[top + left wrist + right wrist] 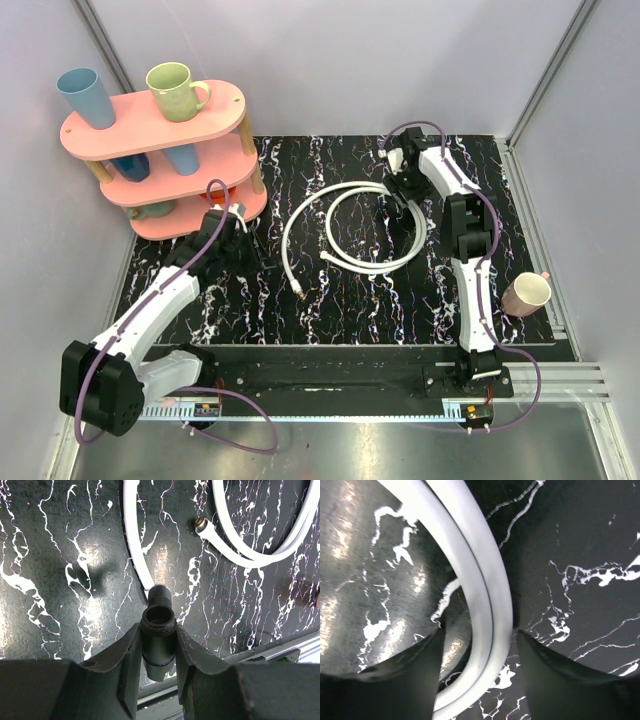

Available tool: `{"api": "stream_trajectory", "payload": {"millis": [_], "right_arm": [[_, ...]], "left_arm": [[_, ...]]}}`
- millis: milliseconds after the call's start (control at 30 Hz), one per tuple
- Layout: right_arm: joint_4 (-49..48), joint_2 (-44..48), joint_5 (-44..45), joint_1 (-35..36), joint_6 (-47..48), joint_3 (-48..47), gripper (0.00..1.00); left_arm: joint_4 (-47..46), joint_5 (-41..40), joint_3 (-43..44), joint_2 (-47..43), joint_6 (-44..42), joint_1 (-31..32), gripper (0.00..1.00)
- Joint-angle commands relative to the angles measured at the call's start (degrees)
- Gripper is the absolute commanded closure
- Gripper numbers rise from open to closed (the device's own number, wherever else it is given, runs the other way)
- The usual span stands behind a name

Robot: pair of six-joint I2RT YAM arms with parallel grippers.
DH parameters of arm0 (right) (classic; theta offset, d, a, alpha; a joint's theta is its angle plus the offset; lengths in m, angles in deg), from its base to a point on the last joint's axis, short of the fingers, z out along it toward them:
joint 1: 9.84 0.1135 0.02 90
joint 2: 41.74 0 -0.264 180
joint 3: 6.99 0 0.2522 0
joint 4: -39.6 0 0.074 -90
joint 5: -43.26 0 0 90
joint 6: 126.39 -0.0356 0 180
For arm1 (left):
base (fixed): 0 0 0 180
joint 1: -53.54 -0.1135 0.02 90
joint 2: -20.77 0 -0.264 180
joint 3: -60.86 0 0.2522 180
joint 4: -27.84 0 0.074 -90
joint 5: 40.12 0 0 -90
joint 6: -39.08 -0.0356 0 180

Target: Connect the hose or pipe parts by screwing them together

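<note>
A white hose (352, 228) lies coiled on the black marbled table, with one brass-tipped end (300, 292) pointing to the near edge and another (202, 526) inside the loop. My left gripper (157, 630) is shut on a black threaded pipe fitting (158, 645), held above the table beside the hose's long tail (136, 540). My right gripper (479, 640) is low over the far right of the coil. Its open jaws straddle two hose strands (485, 605); the right finger (545, 675) is almost against the hose, and a gap shows on the left.
A pink three-tier shelf (105, 128) with several cups stands at the back left, close to my left gripper (238, 228). A pink cup (527, 293) lies at the right edge. A metal rail (350, 378) runs along the near edge. Grey walls close in the table.
</note>
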Motion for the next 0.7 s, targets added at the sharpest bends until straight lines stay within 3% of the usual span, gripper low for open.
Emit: {"api": "stream_trajectory", "payload": {"millis": [0,33,67,167,300,367,467,667], "right_arm": [[2.4,0.2,0.0,-0.9,-3.2,-1.1,0.41],[2.8,0.5,0.3,-0.9,-3.9,-0.7,0.49],[2.9,0.5,0.9,-0.9,-4.7,-0.4,0.66],[6.3,0.5,3.1,-1.3,-8.9,-0.7,0.82],[7.6,2.5,1.8,-4.2,-21.3,3.4,0.96],[7.6,4.8,2.9,-6.7,-25.1,6.4,0.99],[6.9,9.6,5.7,-9.8,-34.0,13.1,0.92],[2.8,20.8,1.7,-14.9,-46.6,30.0,0.95]], "left_arm": [[-3.4,2.1,2.7,-0.1,-0.3,-0.4,1.0],[-3.5,2.3,2.7,-0.3,-0.3,-0.5,1.0],[-3.8,2.3,2.6,-0.2,-0.1,-0.5,1.0],[-4.5,2.8,2.3,-0.3,0.2,-0.5,1.0],[-6.1,4.2,1.6,0.0,1.0,-0.5,1.0],[-7.4,5.4,1.5,0.2,1.7,-0.5,1.0],[-8.8,6.9,1.4,0.3,2.3,-0.5,1.0],[-8.7,9.2,0.7,-2.4,1.7,-0.5,1.0]]}}
